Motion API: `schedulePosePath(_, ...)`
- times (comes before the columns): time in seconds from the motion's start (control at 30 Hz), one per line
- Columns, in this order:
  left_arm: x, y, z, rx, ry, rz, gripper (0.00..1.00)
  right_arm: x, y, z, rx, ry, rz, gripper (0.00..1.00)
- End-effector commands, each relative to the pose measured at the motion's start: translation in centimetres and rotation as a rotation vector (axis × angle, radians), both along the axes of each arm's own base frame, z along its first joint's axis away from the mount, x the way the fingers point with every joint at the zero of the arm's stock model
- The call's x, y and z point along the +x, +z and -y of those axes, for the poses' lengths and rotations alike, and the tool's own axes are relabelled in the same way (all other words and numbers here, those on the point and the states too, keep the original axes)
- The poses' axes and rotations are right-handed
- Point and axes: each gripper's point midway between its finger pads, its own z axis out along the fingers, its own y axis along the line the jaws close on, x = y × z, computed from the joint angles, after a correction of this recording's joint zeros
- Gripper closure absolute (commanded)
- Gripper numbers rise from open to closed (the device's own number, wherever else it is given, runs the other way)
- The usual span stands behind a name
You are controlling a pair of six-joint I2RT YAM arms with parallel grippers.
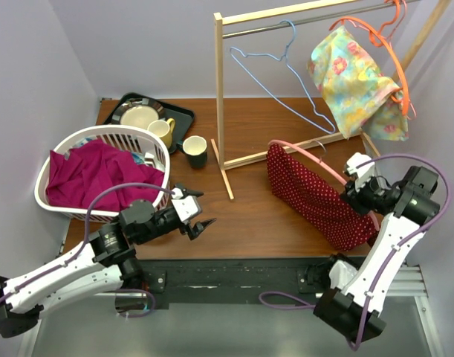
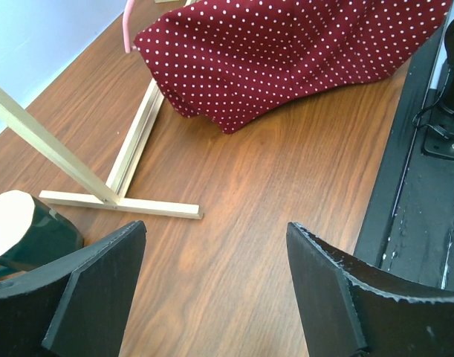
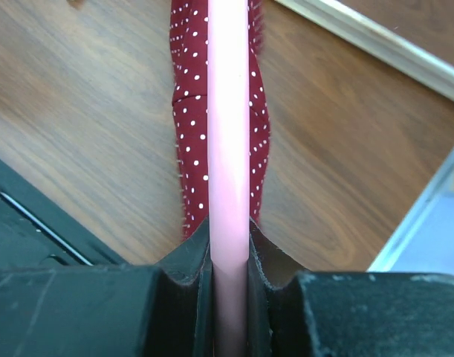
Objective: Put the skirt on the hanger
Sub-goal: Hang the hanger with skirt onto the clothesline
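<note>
The skirt (image 1: 316,197), dark red with white dots, hangs over a pink hanger (image 1: 308,154) at the right of the table, its lower part clear of the wood. My right gripper (image 1: 357,187) is shut on the hanger's pink bar (image 3: 228,111); red fabric (image 3: 183,134) drapes on both sides of the bar. My left gripper (image 1: 204,208) hovers open above bare table to the skirt's left, with nothing between its fingers. In the left wrist view the skirt (image 2: 286,52) lies well ahead of the open gripper (image 2: 215,227), and a bit of pink hanger (image 2: 128,26) shows at its left edge.
A wooden clothes rack (image 1: 220,97) stands behind, carrying a blue wire hanger (image 1: 286,74) and a floral garment (image 1: 353,78) on an orange hanger. Its foot (image 2: 122,202) lies ahead of my left gripper. A white basket (image 1: 42,195) of magenta cloth, two mugs (image 1: 195,151) and a tray (image 1: 183,113) sit at the left.
</note>
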Motion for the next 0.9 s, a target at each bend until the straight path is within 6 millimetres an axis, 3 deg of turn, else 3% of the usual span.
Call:
schedulePosePath(0.0, 0.0, 1.0, 0.4, -0.047, -0.012, 0.026, 0.19, -1.5, 1.2, -2.8, 0.097, 0.043, 0.043, 1.0)
schedulePosePath(0.3, -0.3, 1.2, 0.2, -0.058, -0.023, 0.035, 0.18, -0.2, 2.7, -0.8, 0.106, -0.162, 0.089, 1.0)
schedulePosePath(0.57, -0.7, 1.2, 0.5, -0.059, -0.047, 0.032, 0.18, -0.4, 3.0, 0.9, 0.102, -0.358, 0.105, 1.0)
schedulePosePath(0.87, -1.0, 1.0, 0.6, -0.057, -0.069, 0.033, 0.18, 1.4, 5.1, 2.3, 0.128, -0.439, 0.204, 1.0)
